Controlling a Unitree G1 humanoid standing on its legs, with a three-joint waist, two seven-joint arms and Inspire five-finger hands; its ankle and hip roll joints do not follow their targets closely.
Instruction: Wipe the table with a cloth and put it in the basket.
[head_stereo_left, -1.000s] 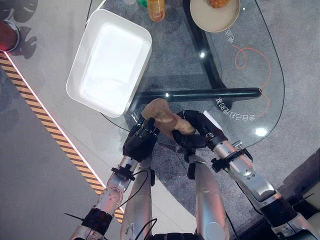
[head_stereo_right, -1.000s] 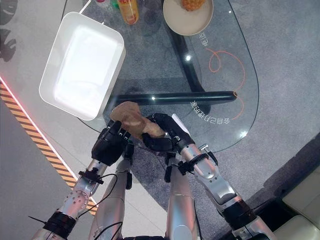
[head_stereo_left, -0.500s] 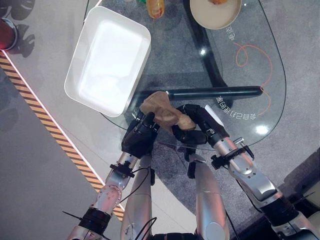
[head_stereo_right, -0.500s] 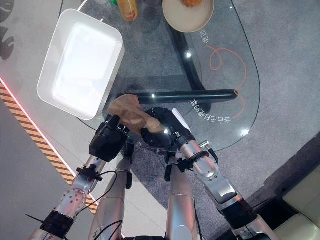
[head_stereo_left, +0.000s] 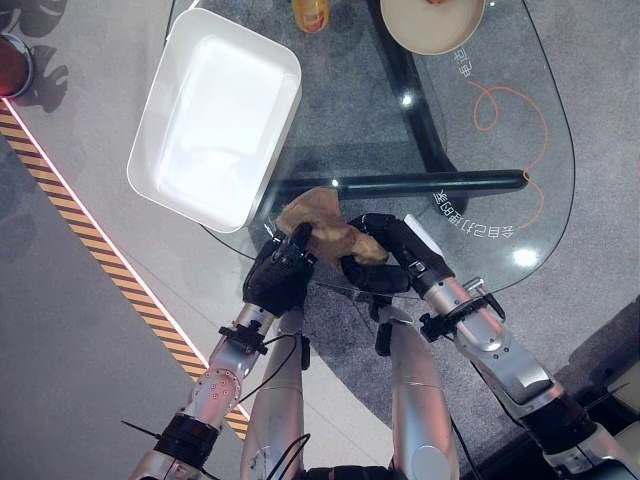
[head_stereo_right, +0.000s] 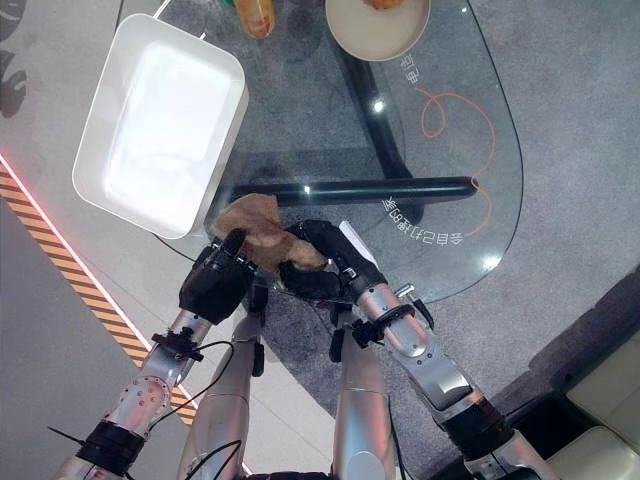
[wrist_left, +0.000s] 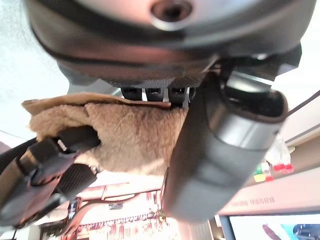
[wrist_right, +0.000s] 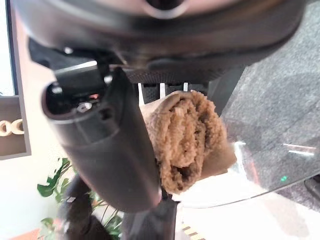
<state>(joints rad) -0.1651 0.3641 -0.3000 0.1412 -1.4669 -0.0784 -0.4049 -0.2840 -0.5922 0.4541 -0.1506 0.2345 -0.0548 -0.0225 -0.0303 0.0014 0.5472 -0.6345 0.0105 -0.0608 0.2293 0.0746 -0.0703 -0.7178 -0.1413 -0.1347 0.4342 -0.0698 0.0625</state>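
Observation:
A crumpled brown cloth (head_stereo_left: 318, 222) hangs between both hands over the near edge of the glass table (head_stereo_left: 480, 170). My right hand (head_stereo_left: 385, 262) is shut on it, and the right wrist view has the bunched cloth (wrist_right: 187, 142) pinched between thumb and fingers. My left hand (head_stereo_left: 278, 278) meets it from the left; in the left wrist view the cloth (wrist_left: 125, 135) lies against its fingers beside the thumb, with the right hand's fingers (wrist_left: 50, 160) gripping the other end. The white rectangular basket (head_stereo_left: 280, 140) stands at the table's left edge, just beyond the hands.
A tan plate (head_stereo_left: 432, 25) with food and an orange bottle (head_stereo_left: 312, 12) stand at the table's far side. A black bar (head_stereo_left: 420, 183) runs under the glass. Striped tape (head_stereo_left: 100, 250) crosses the floor at the left, near a red object (head_stereo_left: 12, 65).
Both hands have stayed about where they were with the cloth between them. The cloth's free end still lies on the left hand's fingers.

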